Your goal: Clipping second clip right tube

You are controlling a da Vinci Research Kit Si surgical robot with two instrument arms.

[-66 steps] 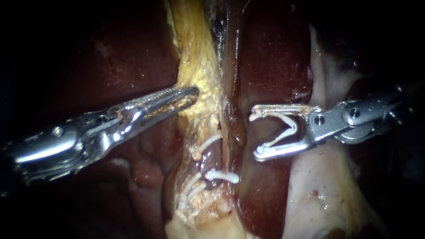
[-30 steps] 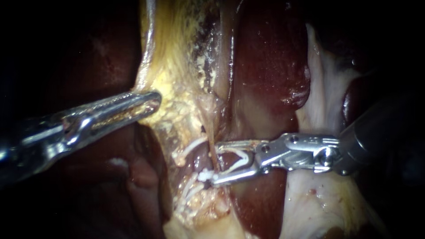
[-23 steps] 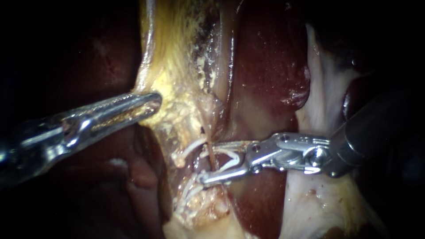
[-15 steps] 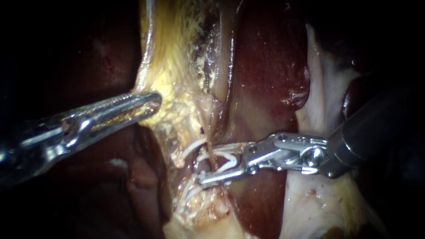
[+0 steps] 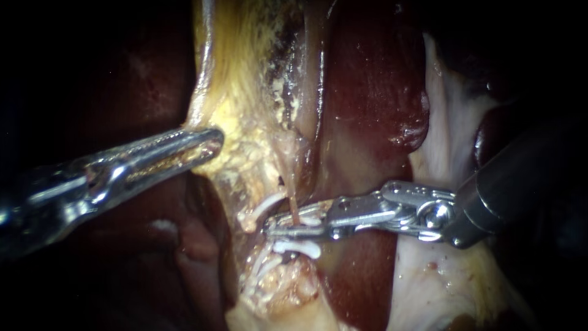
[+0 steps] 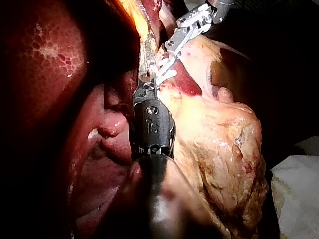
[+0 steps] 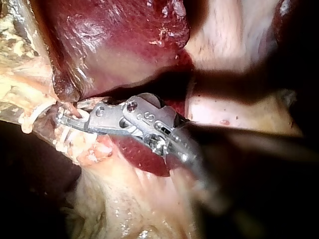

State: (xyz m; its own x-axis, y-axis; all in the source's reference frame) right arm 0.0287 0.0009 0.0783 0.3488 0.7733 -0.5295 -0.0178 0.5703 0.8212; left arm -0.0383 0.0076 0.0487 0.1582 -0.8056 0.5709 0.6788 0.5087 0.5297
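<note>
Reaching from the right, the right instrument (image 5: 274, 230) has its tool clamped on the thin right tube (image 5: 292, 205) above a white clip (image 5: 297, 248); what it carries is hidden. The left instrument (image 5: 215, 140) grips yellow tissue (image 5: 245, 153).

A surgical training bench: a dark red, wet liver (image 6: 45, 74) lies bare, with white cloth (image 6: 299, 189) well beside the left instrument (image 6: 145, 50).

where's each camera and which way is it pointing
Endoscope view: close in, facing the tube; shows the left instrument gripping yellow tissue and the right instrument.
Left wrist view: on the left arm, looking down its own shaft.
Right wrist view: on the right arm, looking along its jaws shut on the tube.
All three show the right instrument.
</note>
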